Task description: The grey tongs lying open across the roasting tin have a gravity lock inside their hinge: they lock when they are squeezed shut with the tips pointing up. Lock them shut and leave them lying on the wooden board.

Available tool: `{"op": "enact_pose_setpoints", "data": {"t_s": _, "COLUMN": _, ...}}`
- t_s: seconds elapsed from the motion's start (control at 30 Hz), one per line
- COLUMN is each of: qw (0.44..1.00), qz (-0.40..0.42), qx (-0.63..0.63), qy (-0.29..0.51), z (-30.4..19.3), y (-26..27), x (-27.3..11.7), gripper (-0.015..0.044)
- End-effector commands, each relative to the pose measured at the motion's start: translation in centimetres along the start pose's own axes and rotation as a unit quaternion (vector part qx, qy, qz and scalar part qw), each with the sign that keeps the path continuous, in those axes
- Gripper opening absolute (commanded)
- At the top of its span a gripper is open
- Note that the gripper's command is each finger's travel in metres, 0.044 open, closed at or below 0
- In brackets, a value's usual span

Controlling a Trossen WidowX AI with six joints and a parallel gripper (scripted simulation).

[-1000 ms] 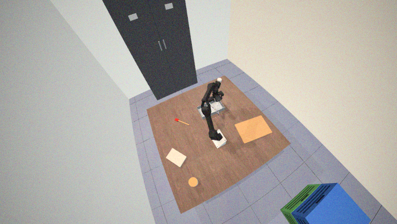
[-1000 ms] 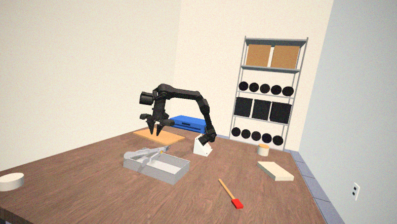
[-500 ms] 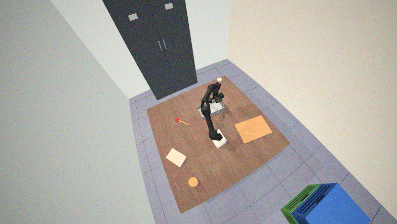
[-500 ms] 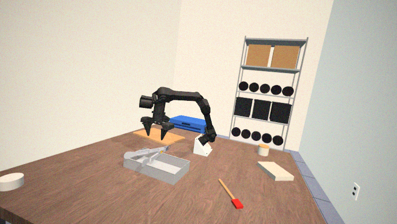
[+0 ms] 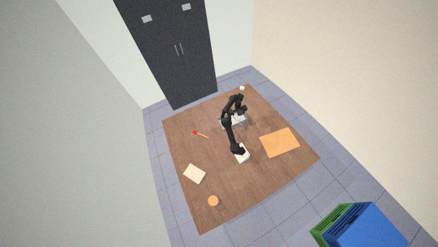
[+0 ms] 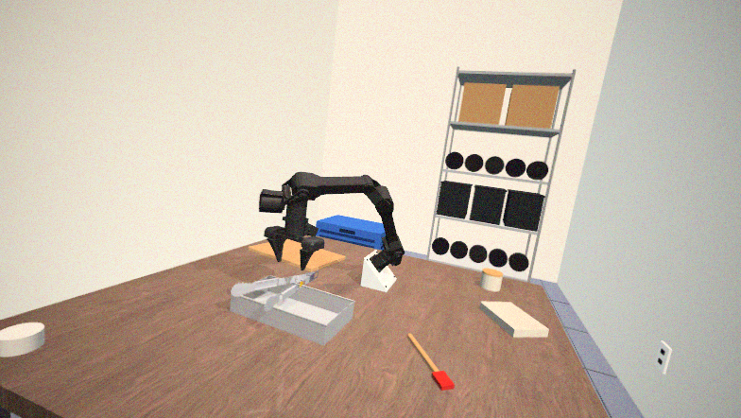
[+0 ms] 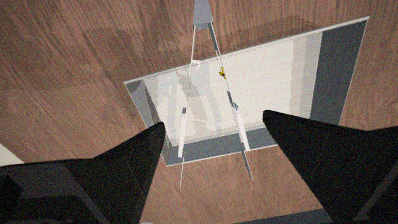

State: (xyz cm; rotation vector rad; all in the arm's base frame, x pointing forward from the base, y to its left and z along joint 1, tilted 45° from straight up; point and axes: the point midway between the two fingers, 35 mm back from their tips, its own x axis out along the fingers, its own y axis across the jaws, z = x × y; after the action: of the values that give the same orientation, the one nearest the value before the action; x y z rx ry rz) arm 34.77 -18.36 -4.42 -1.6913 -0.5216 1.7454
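The grey tongs [image 6: 262, 284] [image 7: 202, 16] lie open across the roasting tin [image 6: 301, 324] [image 7: 336, 82]. In the wrist view their hinge end is at the top, beyond the tin's far rim, and the two spread arms run down past its near rim. A small yellow part sits by one arm. My gripper [image 6: 291, 265] [image 7: 212, 120] is open and empty, pointing down above the tongs, with its fingertips spread wider than the two arms. The wooden board [image 5: 279, 142] [image 6: 329, 257] lies flat on the table with nothing on it.
A red-headed spatula [image 5: 201, 134] [image 6: 422, 353], a cream block [image 5: 194, 174] [image 6: 513, 318] and a round pot with an orange top [image 5: 213, 200] [image 6: 491, 280] stand or lie on the table. A white round dish [image 5: 242, 88] [image 6: 22, 338] is near a corner.
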Motion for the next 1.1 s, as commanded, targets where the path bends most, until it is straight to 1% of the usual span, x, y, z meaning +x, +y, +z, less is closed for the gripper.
{"op": "enact_pose_setpoints", "data": {"t_s": 0.0, "qw": 1.0, "qz": -0.001, "qx": 0.004, "qy": -0.006, "z": 0.2, "y": 0.0, "x": 0.9, "gripper": 0.044}}
{"op": "enact_pose_setpoints", "data": {"t_s": 1.07, "qw": 1.0, "qz": -0.002, "qx": 0.004, "qy": -0.005, "z": -0.1, "y": 0.0, "x": 6.1, "gripper": 0.044}}
